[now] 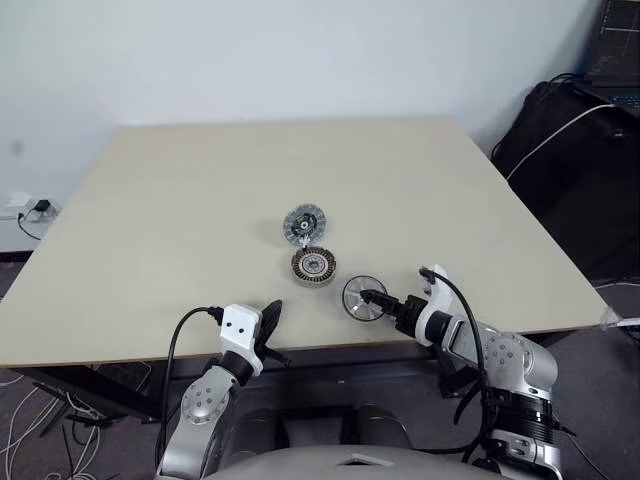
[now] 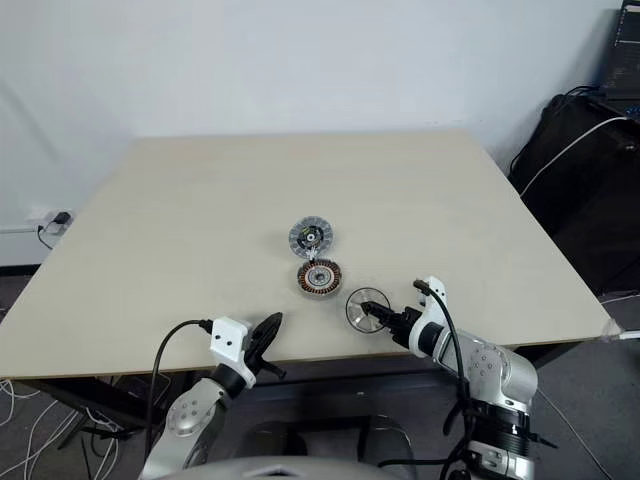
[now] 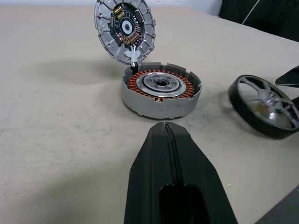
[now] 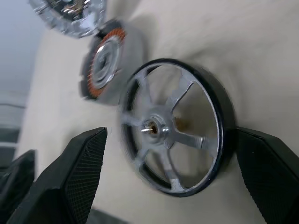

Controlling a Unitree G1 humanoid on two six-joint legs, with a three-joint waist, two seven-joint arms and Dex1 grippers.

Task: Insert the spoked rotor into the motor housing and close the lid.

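The spoked rotor [image 1: 360, 298], a silver spoked wheel with a black rim, lies near the table's front edge. My right gripper [image 1: 378, 300] is open and straddles it, one black finger [image 4: 266, 172] against the rim and the other finger [image 4: 84, 158] standing off it. The motor housing [image 1: 313, 265], a round cup with a copper coil ring, sits just left of and behind the rotor. Its lid [image 3: 125, 29], a ribbed silvery disc with a dark centre, stands open at the housing's far edge. My left gripper [image 1: 270, 318] is shut and empty, pointing at the housing [image 3: 161, 88] from the front edge.
The beige table [image 1: 180, 200] extends wide behind the parts. Black bags and a white cable [image 1: 560, 130] stand off the table's right side. A wall socket with cables [image 1: 30, 210] sits low on the left.
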